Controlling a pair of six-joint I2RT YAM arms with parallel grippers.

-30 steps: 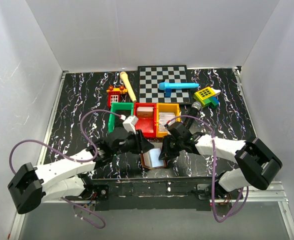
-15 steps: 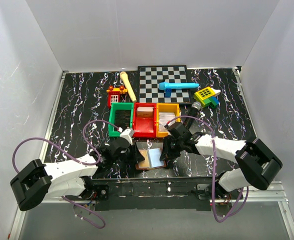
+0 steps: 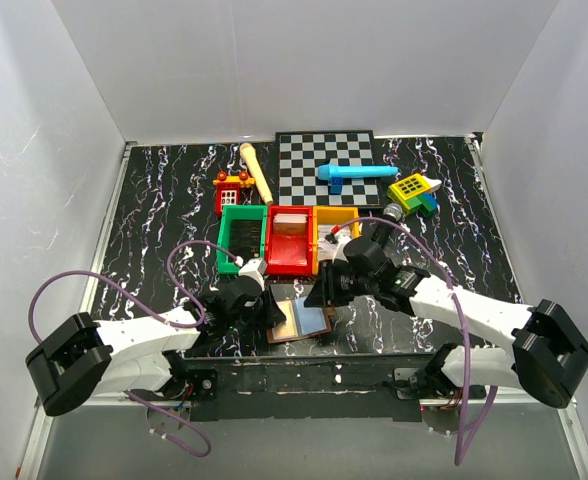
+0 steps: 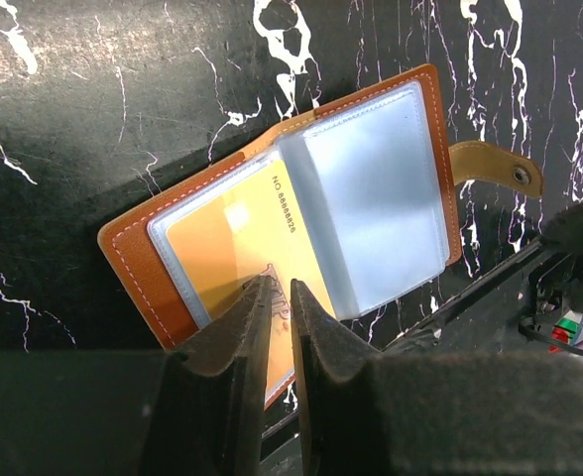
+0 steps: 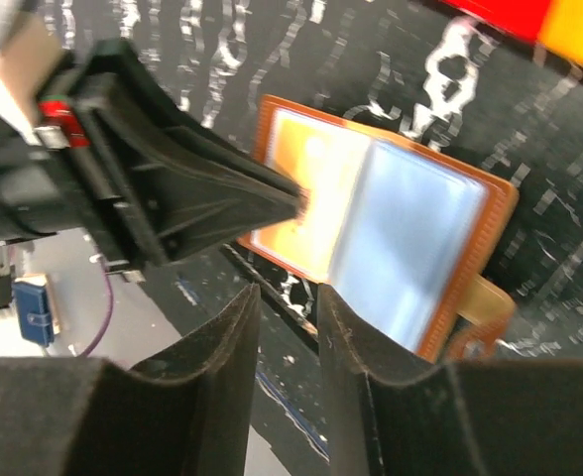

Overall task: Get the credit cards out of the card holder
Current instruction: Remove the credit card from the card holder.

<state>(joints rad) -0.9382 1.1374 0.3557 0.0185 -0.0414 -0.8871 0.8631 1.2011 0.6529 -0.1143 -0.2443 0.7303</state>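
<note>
Pressing down at the near edge of the surface (image 4: 93, 119), my left end effector (image 4: 274, 290) has its tips on the card holder (image 4: 371, 198), on the panel that carries a yellow card (image 4: 222, 238). Its fingers are drawn almost together, with only a thin slit between them. I cannot tell whether they nip the clear sleeve or only rest on it. My right end effector (image 5: 290, 293) hangs above the holder, over its blue-grey side and not touching it. Its fingers stand a narrow slot apart with nothing between them.

The holder lies spread flat on the black marbled top, just in front of the red bin (image 3: 272, 240). Its cover is brown with pale stitching along the rim. The yellow card sits in a clear sleeve on one side, with a printed number along one edge. A stack of pale blue-grey sleeves lies over the other side. A brown strap (image 4: 495, 169) with a snap sticks out from the blue-grey side.

From above, my left arm lies low along the near edge, its wrist reaching in from the left. My right arm comes in from the right, its forearm angled toward the middle and its wrist tipped down toward the holder's far right corner.
</note>
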